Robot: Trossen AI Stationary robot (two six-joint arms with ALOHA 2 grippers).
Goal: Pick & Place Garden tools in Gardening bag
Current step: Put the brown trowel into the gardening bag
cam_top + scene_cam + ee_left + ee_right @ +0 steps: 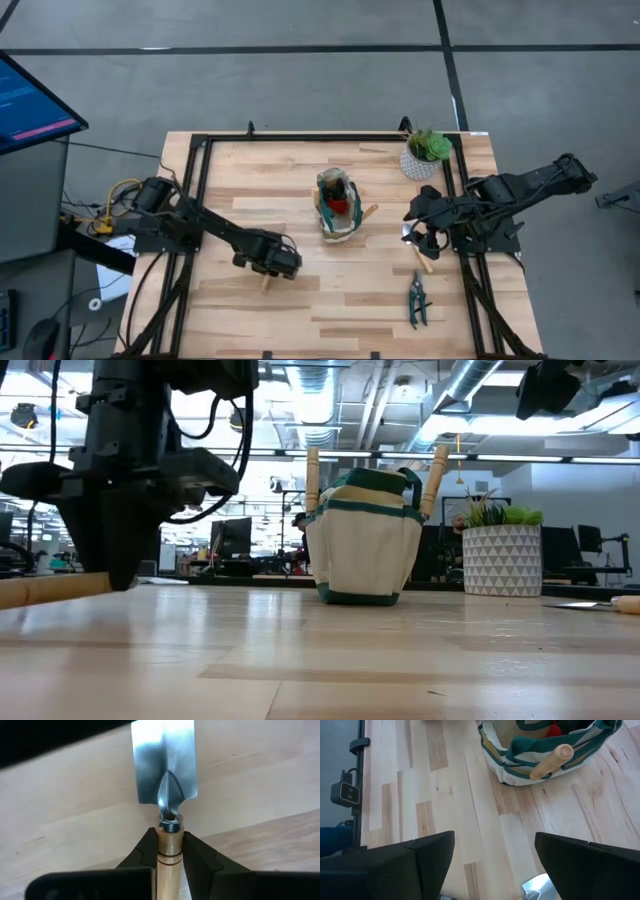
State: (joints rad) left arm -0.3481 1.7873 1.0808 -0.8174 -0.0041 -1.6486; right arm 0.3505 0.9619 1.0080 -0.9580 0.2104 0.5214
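Note:
The beige gardening bag (338,208) with green trim stands at the table's middle. Wooden handles (312,475) (437,468) stick up out of it, and a red item (341,204) shows inside. My left gripper (272,258) is near and left of the bag, shut on a trowel with a silver blade (165,765). My right gripper (425,238) is open over a second trowel (422,255) right of the bag; that trowel's blade (537,887) shows between the fingers. Green-handled pruning shears (416,300) lie flat toward the near right. My left gripper pinches the trowel's wooden handle (170,857) between its two fingers, just behind the metal collar at the blade end. The fingers lie across the handle. The handle's free end (266,284) sticks out toward the near edge, low over the table (50,588). Whether it rests there, I cannot tell.
A green plant in a white patterned pot (424,156) stands at the far right, close behind my right arm. A black frame (200,190) runs round the table's left, far and right sides. Bare wood lies near and left of the bag.

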